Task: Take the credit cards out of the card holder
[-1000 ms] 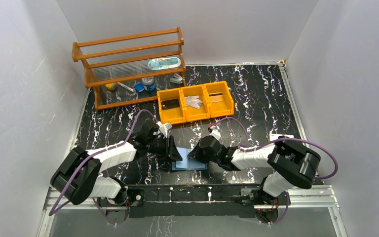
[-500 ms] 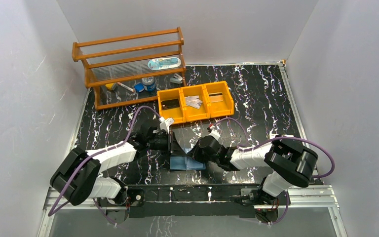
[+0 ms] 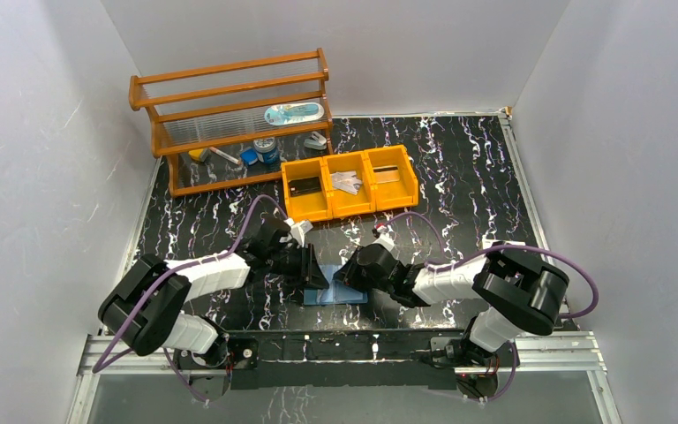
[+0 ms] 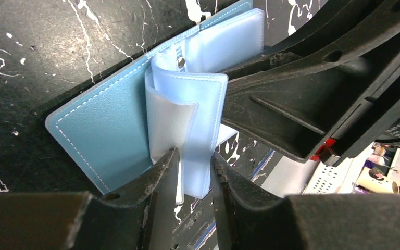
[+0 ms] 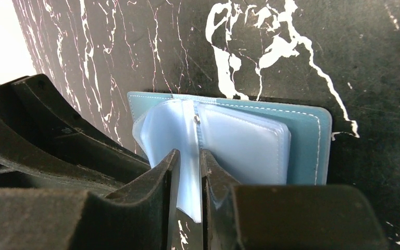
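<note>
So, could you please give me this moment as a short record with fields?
card holder: open on the table, clear sleeves fanned upward
left pincer: partly open, a sleeve page between its fingers
right pincer: closed on a sleeve page
credit cards: dark, silver and tan, a compartment each in the orange tray; none visible in the sleeves
orange tray: beyond the holder, not touching it

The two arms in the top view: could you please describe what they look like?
The left arm and the right arm look alike. Each has white link covers between bulky black joints, a black base and black moulded jaws. A purple cable loops along each.
</note>
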Tool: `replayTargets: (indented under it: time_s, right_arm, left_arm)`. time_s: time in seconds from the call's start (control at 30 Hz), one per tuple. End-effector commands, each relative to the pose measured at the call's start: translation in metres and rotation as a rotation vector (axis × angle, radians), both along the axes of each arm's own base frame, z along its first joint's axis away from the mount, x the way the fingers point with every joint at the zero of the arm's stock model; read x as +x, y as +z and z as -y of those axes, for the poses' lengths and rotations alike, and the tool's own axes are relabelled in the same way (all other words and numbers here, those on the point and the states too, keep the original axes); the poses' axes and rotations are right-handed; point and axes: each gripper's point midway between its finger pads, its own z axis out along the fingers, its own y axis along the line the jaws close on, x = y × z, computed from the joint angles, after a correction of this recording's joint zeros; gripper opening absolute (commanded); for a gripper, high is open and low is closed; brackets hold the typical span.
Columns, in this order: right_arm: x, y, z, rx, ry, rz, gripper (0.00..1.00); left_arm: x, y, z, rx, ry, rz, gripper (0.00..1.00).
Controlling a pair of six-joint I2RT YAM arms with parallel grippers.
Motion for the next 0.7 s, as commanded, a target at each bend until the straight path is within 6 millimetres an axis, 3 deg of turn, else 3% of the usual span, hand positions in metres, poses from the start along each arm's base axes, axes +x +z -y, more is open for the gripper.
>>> replayTargets:
  time_s: [0.0,0.2,0.3,0.43,0.57,0.67]
  right_arm:
    - [-0.013,-0.029,0.031,-0.139,0.006,-0.034,0.3]
    - [-0.007,-0.001,0.025,-0.058,0.011,0.036,0.37]
    - [-0.008,0.004,0.023,-0.043,0.017,0.043,0.37]
    - [-0.006,0.011,0.027,-0.048,0.009,0.062,0.37]
    - [-0.001,0.016,0.037,-0.089,-0.019,0.09,0.4]
    - [0.001,0.022,0.044,-0.108,-0.028,0.111,0.41]
  left_arm:
    - [0.003,-0.012,-0.012,0.109,0.002,0.036,0.3]
    - [0.002,-0.028,-0.025,0.228,-0.008,0.045,0.31]
    - [0.003,-0.029,-0.028,0.276,-0.013,0.071,0.31]
    - [0.008,-0.025,-0.036,0.339,0.01,0.108,0.34]
    - [0.018,-0.01,-0.044,0.367,0.056,0.18,0.41]
    - [0.022,-0.001,-0.048,0.374,0.078,0.209,0.42]
